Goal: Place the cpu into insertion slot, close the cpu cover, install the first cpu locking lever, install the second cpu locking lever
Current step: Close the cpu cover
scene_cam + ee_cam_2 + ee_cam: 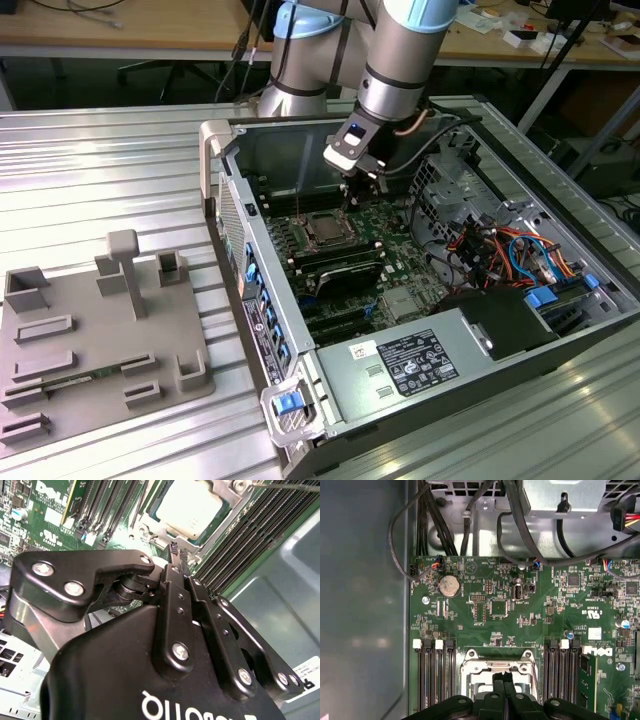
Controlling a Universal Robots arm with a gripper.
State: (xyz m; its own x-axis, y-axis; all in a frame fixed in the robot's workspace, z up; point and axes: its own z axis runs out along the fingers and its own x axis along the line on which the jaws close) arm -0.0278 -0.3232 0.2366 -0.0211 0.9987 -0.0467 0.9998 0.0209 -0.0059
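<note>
The cpu (192,507) lies flat in the insertion slot (526,667) on the green board, its silver-grey top showing. The cpu cover (155,527) is a silver frame lying down around it. A thin locking lever (285,486) runs along one side of the socket. In the exterior view my gripper (350,200) hangs inside the open computer case, just above the socket's far edge and the cpu (326,228). In both wrist views its black fingers are pressed together, with nothing between them. The gripper (503,677) tips hover over the socket's frame, and I cannot tell whether they touch it.
Long black memory slots (435,675) flank the socket on both sides. Black cables (470,525) hang from the drive cage beyond the board. The case wall (250,240) and power supply (410,365) box in the board. A grey fixture plate (90,340) lies at the exterior view's left.
</note>
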